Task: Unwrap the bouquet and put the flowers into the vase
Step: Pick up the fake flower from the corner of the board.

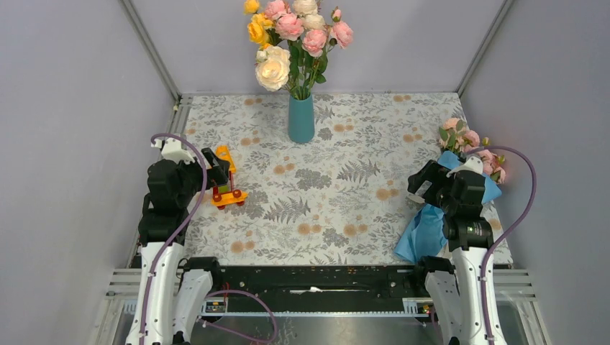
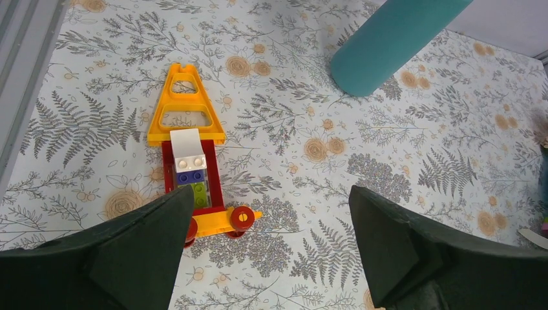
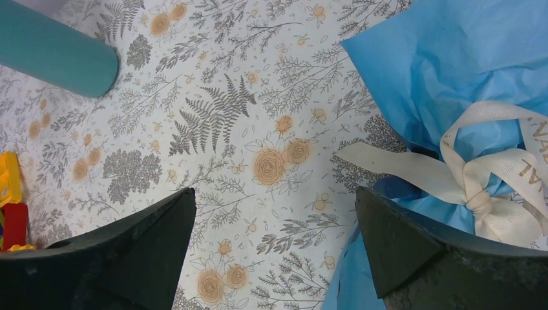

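The bouquet [image 1: 430, 224] lies at the table's right edge, its pink flowers [image 1: 471, 140] pointing to the back and crinkled blue paper [image 3: 452, 64] round the stems. A cream ribbon [image 3: 491, 184] is tied in a bow round the paper. The teal vase [image 1: 301, 118] stands upright at the back centre and holds a large bunch of yellow, cream and pink roses. My right gripper [image 1: 421, 184] hovers open over the bouquet's left edge, nothing between its fingers [image 3: 413, 245]. My left gripper [image 1: 216, 171] hangs open at the left, far from the bouquet. The vase [image 2: 388, 45] shows ahead of it.
A toy of yellow, red and coloured bricks [image 1: 226, 189] lies beside the left gripper; in the left wrist view the toy [image 2: 192, 171] sits partly under the left finger. Grey walls close in the floral tablecloth [image 1: 338, 187] on three sides. The large rose bunch [image 1: 291, 39] rises well above the vase.
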Robot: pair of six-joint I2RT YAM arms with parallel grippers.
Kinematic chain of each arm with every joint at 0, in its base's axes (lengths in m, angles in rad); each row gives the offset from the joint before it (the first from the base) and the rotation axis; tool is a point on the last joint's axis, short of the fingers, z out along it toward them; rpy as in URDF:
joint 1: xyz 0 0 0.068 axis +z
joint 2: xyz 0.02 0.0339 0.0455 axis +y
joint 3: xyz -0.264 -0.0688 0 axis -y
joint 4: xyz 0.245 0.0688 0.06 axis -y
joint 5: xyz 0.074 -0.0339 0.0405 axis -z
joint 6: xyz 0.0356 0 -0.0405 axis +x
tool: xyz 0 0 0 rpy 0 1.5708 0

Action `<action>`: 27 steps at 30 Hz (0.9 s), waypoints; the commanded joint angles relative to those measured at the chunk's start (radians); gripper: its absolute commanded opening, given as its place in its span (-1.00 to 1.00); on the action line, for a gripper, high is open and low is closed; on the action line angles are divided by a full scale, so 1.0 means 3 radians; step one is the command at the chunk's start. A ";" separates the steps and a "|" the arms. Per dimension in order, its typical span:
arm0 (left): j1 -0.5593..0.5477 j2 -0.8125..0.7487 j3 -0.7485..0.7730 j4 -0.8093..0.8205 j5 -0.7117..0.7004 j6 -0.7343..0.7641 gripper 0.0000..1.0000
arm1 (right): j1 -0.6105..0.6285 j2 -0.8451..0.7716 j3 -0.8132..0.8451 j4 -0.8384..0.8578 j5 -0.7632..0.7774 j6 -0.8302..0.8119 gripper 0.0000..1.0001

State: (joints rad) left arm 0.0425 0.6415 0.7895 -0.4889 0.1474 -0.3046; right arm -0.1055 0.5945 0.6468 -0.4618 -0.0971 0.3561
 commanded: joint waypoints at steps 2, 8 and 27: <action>-0.0003 -0.0006 0.0110 0.0167 0.0007 -0.0057 0.98 | 0.0014 0.0005 0.0219 -0.0145 0.0071 -0.0013 1.00; 0.0001 0.0014 0.0109 0.0167 0.0044 -0.0064 0.98 | 0.0014 -0.0016 0.0272 -0.0235 0.0132 0.0003 1.00; 0.0001 0.0067 0.0072 0.0199 0.0234 -0.0084 0.98 | -0.0360 0.0036 0.0244 -0.0695 0.1112 0.0285 1.00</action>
State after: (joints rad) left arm 0.0425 0.6567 0.7895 -0.4885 0.1726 -0.3225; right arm -0.1673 0.6102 0.7105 -0.6613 0.1848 0.4141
